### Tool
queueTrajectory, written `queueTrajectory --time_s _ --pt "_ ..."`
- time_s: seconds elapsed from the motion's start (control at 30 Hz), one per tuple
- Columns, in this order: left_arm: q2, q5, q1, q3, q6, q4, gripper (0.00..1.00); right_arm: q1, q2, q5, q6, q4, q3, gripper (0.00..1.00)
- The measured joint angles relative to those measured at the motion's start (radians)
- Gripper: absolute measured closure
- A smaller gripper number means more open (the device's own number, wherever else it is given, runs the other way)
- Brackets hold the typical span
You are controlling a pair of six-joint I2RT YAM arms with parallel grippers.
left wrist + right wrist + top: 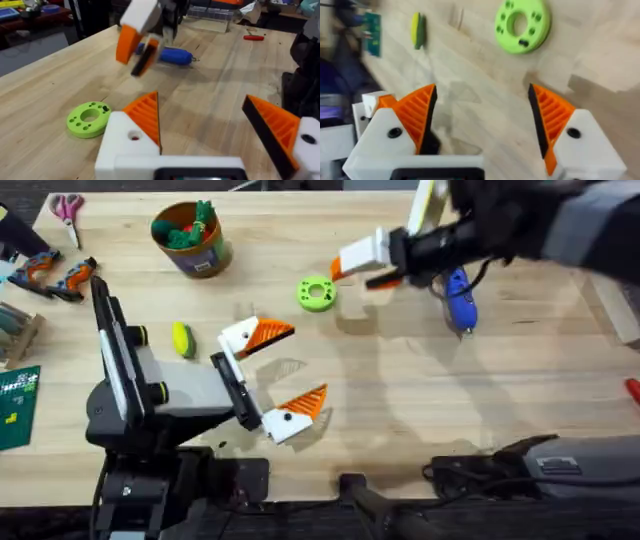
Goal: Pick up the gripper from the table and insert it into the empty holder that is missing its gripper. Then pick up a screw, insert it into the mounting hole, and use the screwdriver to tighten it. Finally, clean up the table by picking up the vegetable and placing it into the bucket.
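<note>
Now the vegetable point(183, 339) lies on the bench point(420, 400), at nine o'clock of the left pincer point(283, 368), whose fingers are spread. At two o'clock, the screwdriver point(459, 295) lies beside the right pincer point(352, 272), also spread.

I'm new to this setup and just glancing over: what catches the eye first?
The lime-green ring disc at mid-table stands out, with the bright blue screwdriver lying to its right under the right gripper. The left gripper spreads its orange-tipped white fingers wide near the front, beside the vegetable.
</note>
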State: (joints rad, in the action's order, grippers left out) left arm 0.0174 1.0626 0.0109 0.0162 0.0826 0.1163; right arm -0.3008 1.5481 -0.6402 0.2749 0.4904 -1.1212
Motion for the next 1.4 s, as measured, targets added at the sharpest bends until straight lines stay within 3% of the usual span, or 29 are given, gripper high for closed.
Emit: queueTrajectory --time_s 0.3,0.53,0.67,0.83,1.03,1.4 --pt "0.0 0.0 0.0 0.0 0.0 0.0 0.015 -0.022 -0.049 0.172 -0.311 0.13 -0.105 0.008" --pt "0.0 0.0 0.0 0.0 0.0 0.0 0.015 -0.162 -0.049 0.418 -0.433 0.122 -0.105 0.008" --pt "0.0 0.0 0.0 0.0 0.0 0.0 0.015 -0.249 -0.041 0.497 -0.452 0.117 -0.105 0.008" --pt "0.0 0.0 0.0 0.0 0.0 0.0 0.015 -0.315 0.021 0.534 -0.439 0.075 -0.105 0.008" --pt "0.0 0.0 0.0 0.0 0.0 0.0 0.015 -0.318 0.103 0.551 -0.425 0.014 -0.105 0.01" --pt "0.0 0.0 0.0 0.0 0.0 0.0 0.015 -0.304 0.205 0.558 -0.425 -0.097 -0.105 0.179"
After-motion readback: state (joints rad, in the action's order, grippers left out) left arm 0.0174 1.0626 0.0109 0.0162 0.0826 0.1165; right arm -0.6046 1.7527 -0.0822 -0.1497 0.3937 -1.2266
